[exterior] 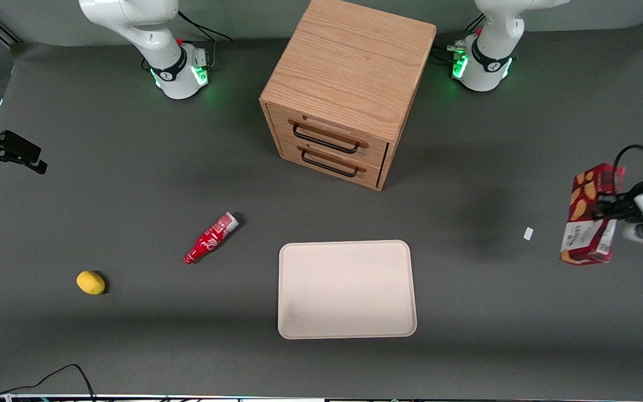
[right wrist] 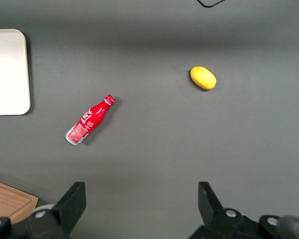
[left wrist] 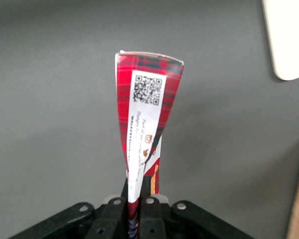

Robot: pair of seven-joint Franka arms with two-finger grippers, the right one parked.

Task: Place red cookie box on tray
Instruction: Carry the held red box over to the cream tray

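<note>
pinching the long tartan cardboard red cookie box (exterior: 592, 215), hand (exterior: 606, 211) aloft

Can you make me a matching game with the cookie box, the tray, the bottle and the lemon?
Things:
1. red cookie box
2. tray
3. red bottle
4. lemon

Places or states:
A. lying on its side on the table, between the lemon and the tray
B. flat on the table in front of the wooden drawers, nothing on it
C. held up off the table in the gripper, jaws shut on it
D. small, yellow, toward the parked arm's end of the table

Pairs: 1-C, 2-B, 3-A, 4-D
</note>
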